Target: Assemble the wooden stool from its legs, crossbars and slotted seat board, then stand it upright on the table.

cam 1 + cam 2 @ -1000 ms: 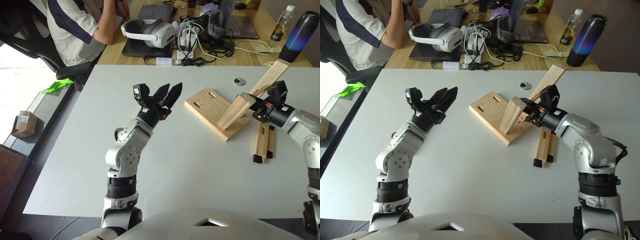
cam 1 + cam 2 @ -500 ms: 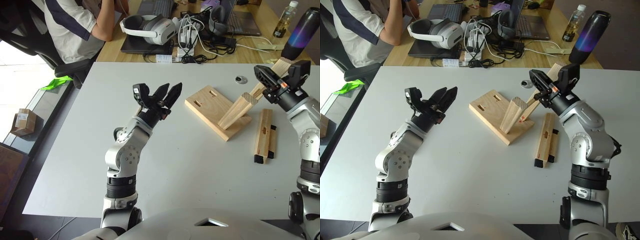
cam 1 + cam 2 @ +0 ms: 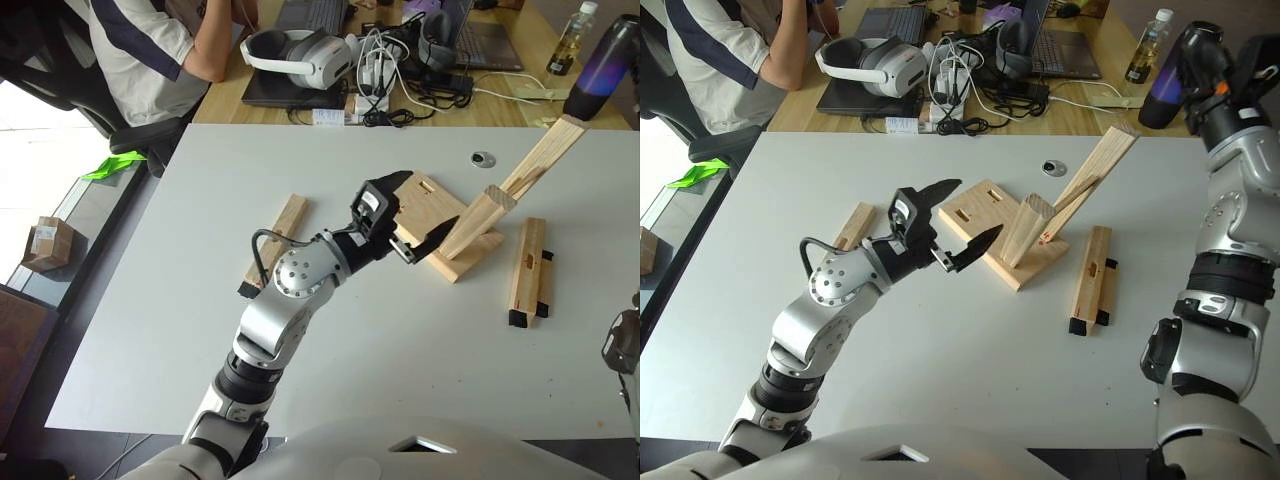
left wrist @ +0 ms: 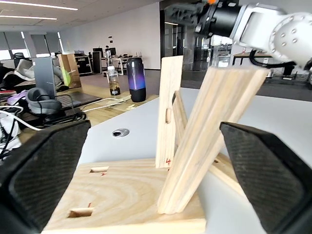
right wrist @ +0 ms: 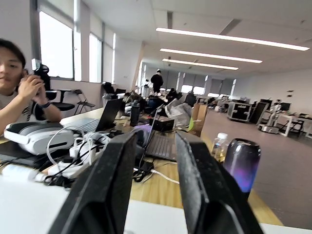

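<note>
Just before left hand, seat board

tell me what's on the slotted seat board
A thick wooden leg stands tilted on the seat board, a thinner slotted bar leaning behind it. Two slots lie bare. Whether the leg sits in a slot is hidden; the open left gripper covers one board edge.
</note>
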Robot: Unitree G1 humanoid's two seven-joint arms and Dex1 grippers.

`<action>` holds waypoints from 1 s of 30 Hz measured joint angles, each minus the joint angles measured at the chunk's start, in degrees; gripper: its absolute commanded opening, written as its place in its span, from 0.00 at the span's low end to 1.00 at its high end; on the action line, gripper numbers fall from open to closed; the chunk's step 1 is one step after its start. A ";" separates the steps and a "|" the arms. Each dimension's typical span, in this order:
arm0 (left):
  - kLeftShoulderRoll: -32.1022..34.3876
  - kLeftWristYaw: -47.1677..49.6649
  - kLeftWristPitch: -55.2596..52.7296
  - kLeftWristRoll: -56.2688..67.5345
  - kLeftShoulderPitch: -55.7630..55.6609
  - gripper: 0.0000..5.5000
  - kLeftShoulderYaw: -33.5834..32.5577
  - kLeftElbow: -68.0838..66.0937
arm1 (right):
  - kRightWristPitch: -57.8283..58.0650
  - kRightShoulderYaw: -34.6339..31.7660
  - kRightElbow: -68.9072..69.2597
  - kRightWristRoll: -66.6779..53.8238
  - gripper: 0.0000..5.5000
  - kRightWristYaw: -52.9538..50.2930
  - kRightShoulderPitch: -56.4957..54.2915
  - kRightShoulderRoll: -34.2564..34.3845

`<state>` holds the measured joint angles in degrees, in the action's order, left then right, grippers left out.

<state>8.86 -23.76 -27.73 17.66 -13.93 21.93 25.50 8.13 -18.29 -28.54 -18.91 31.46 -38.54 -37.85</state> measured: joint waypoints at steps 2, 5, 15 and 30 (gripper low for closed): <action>0.94 -3.01 -2.28 1.81 -0.04 0.89 0.81 0.24 | -0.45 0.14 -1.64 0.18 0.26 1.60 0.82 -0.02; 2.78 -7.03 -4.73 3.70 -0.13 0.89 1.46 0.34 | -1.86 0.02 -3.11 0.29 0.26 1.67 3.13 -0.02; -2.27 -4.02 -3.35 -0.44 -3.48 0.89 4.30 -4.16 | -2.42 -0.22 -0.53 0.18 0.26 1.40 7.39 1.25; -5.52 -1.57 0.48 -7.23 -6.78 0.89 6.94 -8.42 | -0.12 -0.44 4.24 -1.43 0.26 1.58 9.40 3.09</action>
<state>3.34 -25.32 -27.25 10.43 -20.71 28.87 17.08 8.00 -18.73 -24.30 -20.34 33.04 -29.14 -34.77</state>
